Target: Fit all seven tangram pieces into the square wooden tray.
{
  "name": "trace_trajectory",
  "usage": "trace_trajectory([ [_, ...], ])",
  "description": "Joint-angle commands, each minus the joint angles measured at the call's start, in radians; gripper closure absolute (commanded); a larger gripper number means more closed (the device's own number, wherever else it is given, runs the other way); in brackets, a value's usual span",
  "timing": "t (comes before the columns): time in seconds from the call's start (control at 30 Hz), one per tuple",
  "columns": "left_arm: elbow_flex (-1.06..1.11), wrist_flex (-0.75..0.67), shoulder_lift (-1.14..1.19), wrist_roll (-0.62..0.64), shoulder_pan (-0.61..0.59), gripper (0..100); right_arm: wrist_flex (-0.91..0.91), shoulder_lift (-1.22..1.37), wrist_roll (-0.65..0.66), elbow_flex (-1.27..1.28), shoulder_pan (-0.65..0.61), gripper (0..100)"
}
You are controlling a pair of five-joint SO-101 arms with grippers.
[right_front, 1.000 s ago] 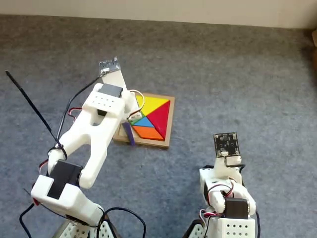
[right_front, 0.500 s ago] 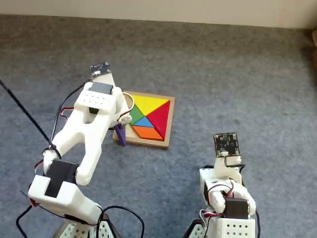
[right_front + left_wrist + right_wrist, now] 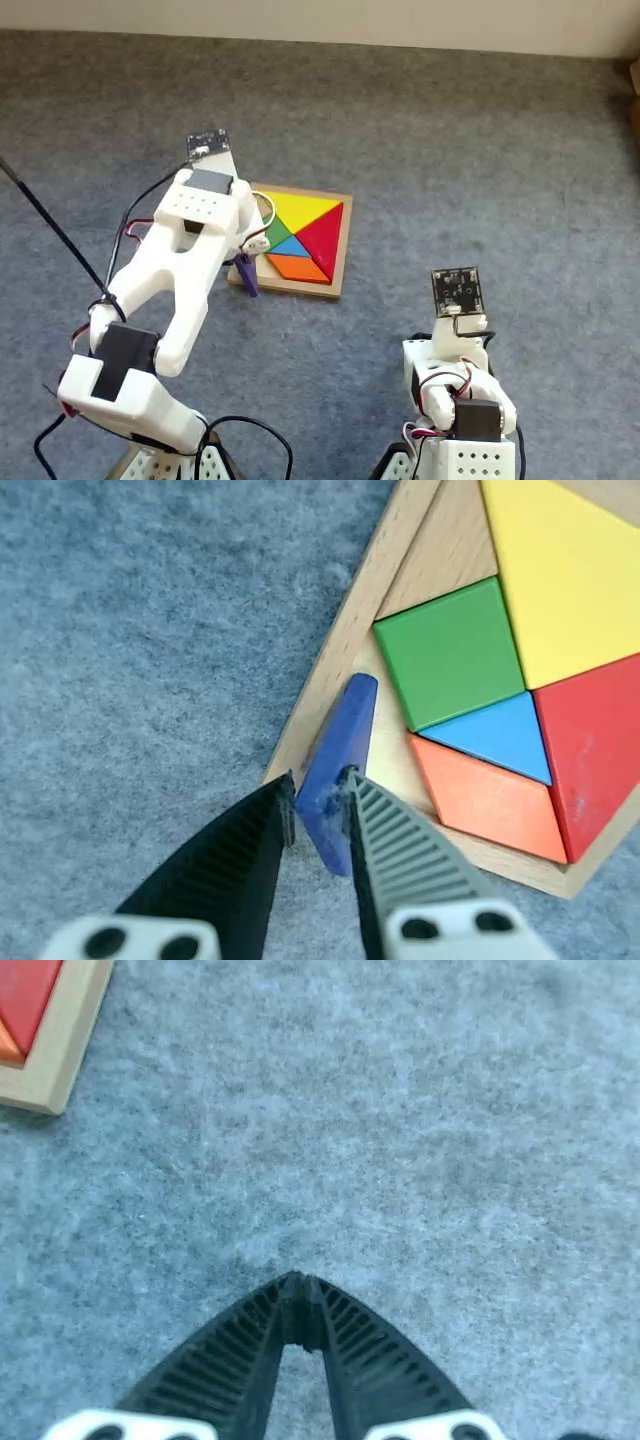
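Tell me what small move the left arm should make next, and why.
Probably ease the left gripper toward the green square and lay the blue piece flat: it is held on edge over the tray rim, beside a bare gap.

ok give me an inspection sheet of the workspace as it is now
surface: grey carpet.
job's things: wooden tray holds yellow triangle, red triangle, green square, light blue triangle and orange parallelogram, all flat; dark blue piece stands on edge over the tray's rim.
clutter: nothing seen.
grippers: left gripper shut on the dark blue piece; right gripper shut, empty, over carpet.
cables: black cable runs beside the left arm.
surroundings: pale wall strip along the far edge.
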Motion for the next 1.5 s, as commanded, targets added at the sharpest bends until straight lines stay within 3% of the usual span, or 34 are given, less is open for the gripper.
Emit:
trace_trajectory([
  [0.0,-0.073,-0.006,-0.002,0.046,0.025,95,0.008,0.013,0.000,0.143,0.012,98.2],
  [0.77,-0.041,-0.011,-0.058,0.041,0.039,96,0.008,0.013,0.000,0.143,0.012,98.2],
  [1.0,-0.039,-0.017,-0.177,0.238,0.073,96,0.008,0.013,0.000,0.143,0.012,98.2],
  [1.17,-0.024,-0.025,-0.177,0.261,0.067,96,0.008,0.013,0.000,0.143,0.012,98.2],
  [1.47,0.114,-0.315,-0.104,0.261,0.073,96,0.008,0.013,0.000,0.143,0.012,98.2],
])
